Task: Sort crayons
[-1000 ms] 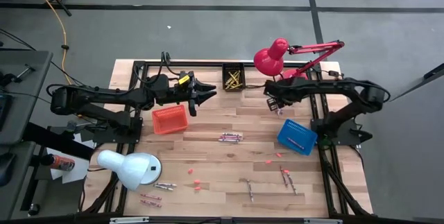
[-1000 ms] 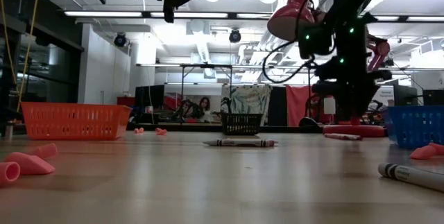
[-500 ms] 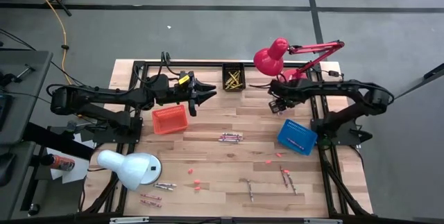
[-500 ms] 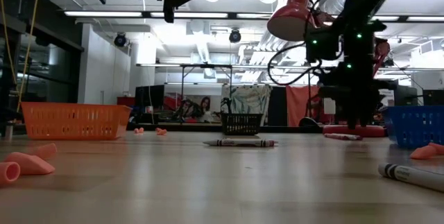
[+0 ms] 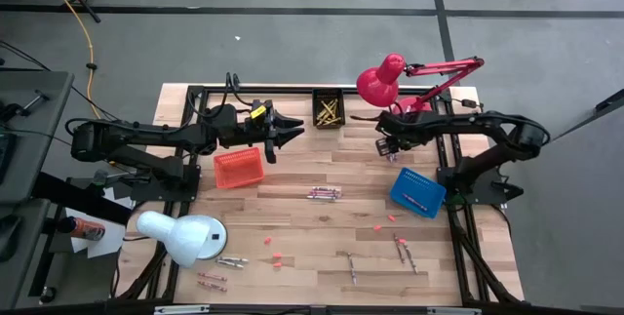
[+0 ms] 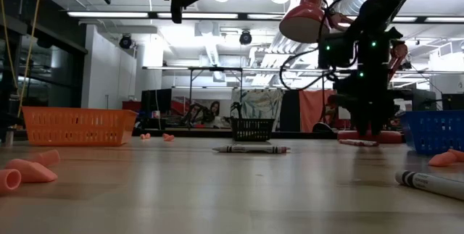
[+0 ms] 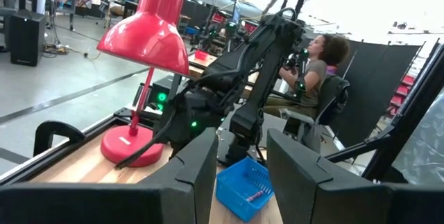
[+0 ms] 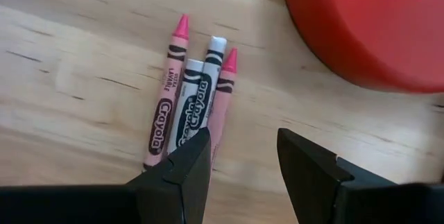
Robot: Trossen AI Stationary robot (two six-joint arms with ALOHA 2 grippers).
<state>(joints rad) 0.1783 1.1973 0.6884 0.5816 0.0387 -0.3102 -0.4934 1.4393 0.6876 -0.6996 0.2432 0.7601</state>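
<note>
Looking down from above, you see the right gripper (image 5: 387,149) at the far right of the wooden counter (image 5: 331,232), beside the red desk lamp (image 5: 380,81), and the left gripper (image 5: 283,132) hovering past the orange plastic basket (image 5: 239,167). More loose crayons (image 5: 325,193) lie mid-counter, well apart from the blue plastic basket (image 5: 417,190).

From counter height, your right gripper (image 6: 368,122) hangs just above the wood.

Your left wrist view shows jaws spread, empty.

Your right wrist view shows spread jaws over a small bunch of pink and grey paper-wrapped crayons (image 8: 189,102), not touching them.
</note>
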